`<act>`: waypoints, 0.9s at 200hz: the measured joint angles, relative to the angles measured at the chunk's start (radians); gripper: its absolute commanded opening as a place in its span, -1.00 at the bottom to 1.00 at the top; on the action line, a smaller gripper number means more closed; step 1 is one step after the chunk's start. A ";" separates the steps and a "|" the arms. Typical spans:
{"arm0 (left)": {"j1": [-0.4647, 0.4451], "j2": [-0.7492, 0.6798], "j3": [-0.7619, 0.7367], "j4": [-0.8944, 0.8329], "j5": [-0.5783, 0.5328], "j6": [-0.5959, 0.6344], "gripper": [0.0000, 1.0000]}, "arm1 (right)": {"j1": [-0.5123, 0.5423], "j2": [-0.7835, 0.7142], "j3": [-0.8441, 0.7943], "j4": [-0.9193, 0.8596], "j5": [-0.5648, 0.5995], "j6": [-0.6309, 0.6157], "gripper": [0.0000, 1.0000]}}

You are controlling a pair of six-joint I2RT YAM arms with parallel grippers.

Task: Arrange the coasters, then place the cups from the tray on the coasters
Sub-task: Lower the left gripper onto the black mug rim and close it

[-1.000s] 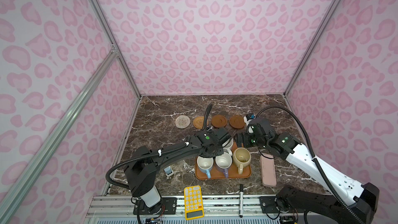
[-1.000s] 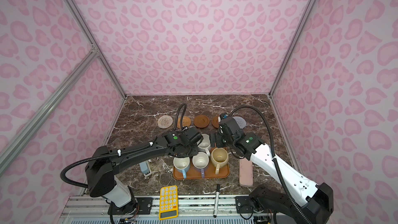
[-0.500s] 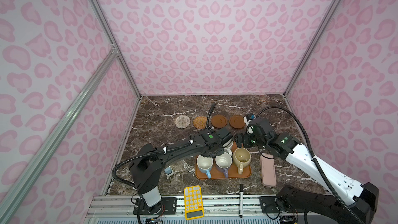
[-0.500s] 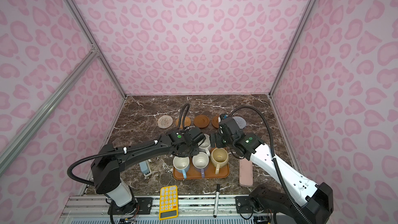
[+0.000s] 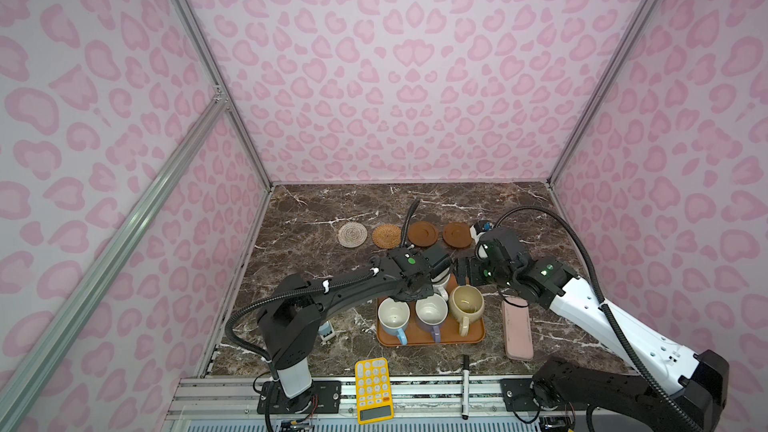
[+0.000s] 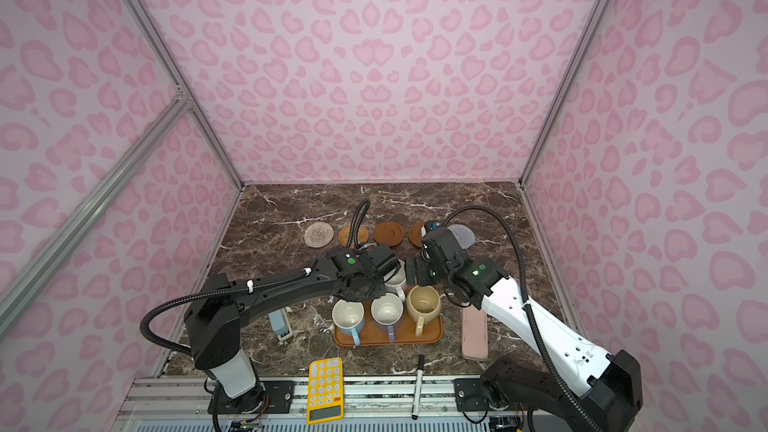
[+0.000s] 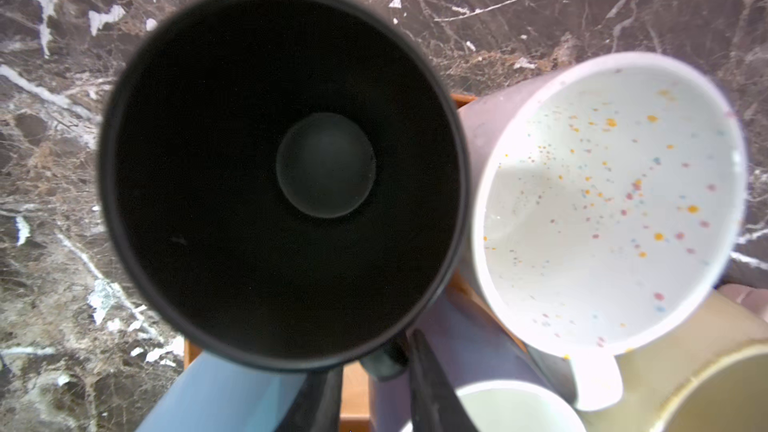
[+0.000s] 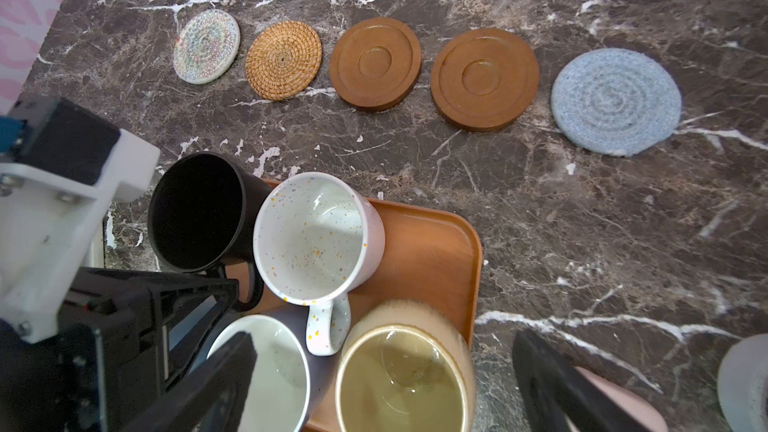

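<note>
**Marble table: coasters in a row, five mugs at the tray**

Top views: we see a brown marble table (image 5: 332, 209) inside pink-patterned walls (image 5: 395, 76). Coasters sit toward 12 o'clock in a row running 9 to 3: whitish coaster (image 5: 352, 234), tan coaster (image 5: 386, 236), first brown coaster (image 5: 422, 233), second brown coaster (image 5: 457, 234), then grey-blue coaster (image 6: 462, 235), partly behind the right arm. The tray (image 5: 451, 337) lies at 6 o'clock of that row. Along its 6 o'clock side stand the light blue mug (image 5: 393, 314), lavender mug (image 5: 431, 309) and beige mug (image 5: 467, 303). The speckled mug (image 5: 441, 282) is at 12 of them. The left gripper (image 5: 415, 288) hangs over the tray's 11 o'clock corner and hides the black mug there. The right gripper (image 5: 463, 274) hovers at the 1 o'clock corner. A pink case (image 5: 517, 332) lies at 3 o'clock of the tray.

Left wrist: the black mug (image 7: 282, 176) fills the frame, upright, just beside the speckled mug (image 7: 611, 201). Our fingers (image 7: 428, 388) straddle its handle with a narrow gap. We cannot tell whether they clamp it.

Right wrist: all five coasters lie apart from each other, tops bare. The black mug (image 8: 195, 209) covers the tray corner (image 8: 432, 251). The right fingers (image 8: 552, 380) stand wide apart above the beige mug (image 8: 403, 376), gripping nothing.
</note>
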 measured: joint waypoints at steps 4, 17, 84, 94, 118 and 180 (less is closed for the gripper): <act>0.000 0.002 0.000 0.000 0.000 0.000 -0.41 | 0.000 0.000 0.000 0.000 0.000 0.000 0.97; 0.000 0.007 0.000 -0.001 -0.002 0.000 -0.40 | 0.000 0.000 0.000 0.000 0.000 0.000 0.97; 0.000 0.017 0.004 -0.015 -0.013 -0.003 -0.47 | -0.001 0.000 0.002 -0.001 0.001 0.000 0.97; 0.000 0.021 0.004 -0.017 -0.013 -0.003 -0.48 | -0.001 0.000 0.004 -0.001 0.001 0.000 0.97; 0.000 0.022 0.004 -0.020 -0.012 -0.006 -0.53 | -0.001 0.000 0.004 -0.002 0.001 0.000 0.97; 0.000 0.022 0.006 -0.021 -0.009 -0.013 -0.68 | 0.000 -0.004 0.003 0.000 0.001 -0.001 0.97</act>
